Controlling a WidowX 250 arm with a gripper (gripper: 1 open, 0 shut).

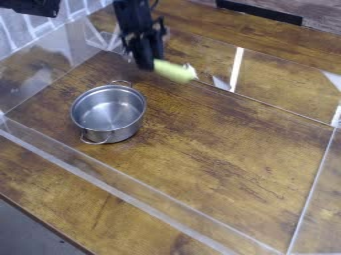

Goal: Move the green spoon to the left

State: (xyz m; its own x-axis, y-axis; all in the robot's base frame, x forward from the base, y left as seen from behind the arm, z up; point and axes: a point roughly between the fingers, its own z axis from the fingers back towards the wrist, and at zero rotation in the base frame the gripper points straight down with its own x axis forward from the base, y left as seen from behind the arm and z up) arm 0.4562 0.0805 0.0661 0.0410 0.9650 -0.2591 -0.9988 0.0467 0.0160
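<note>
Wooden table (pixel 226 149) with dark plank grain, fenced by a low clear plastic wall (pixel 160 214) along the near and side edges. Black gripper (pixel 144 58) at the top of the view, pointing steeply down, fingers drawn in on one end of the green spoon (pixel 173 69). Spoon blurred, tilted, its thick yellow-green handle sticking out to the right of the fingers and slightly downward in the picture; other end between the fingers. Handle seemingly clear of the wood, with a faint dark patch under it, though the blur makes contact hard to judge. Round steel pot (pixel 108 112) standing upright on the table, below and to the left of the gripper in the picture, well apart from the spoon, open top facing up, small loop handle at its near rim. Bright streaks of reflected light (pixel 237 68) on the plastic just right of the spoon. Pale tiled surface (pixel 20 35) at the upper left corner, beyond the plastic wall. Right half of the table bare wood up to the far plastic edge (pixel 330 110).
</note>
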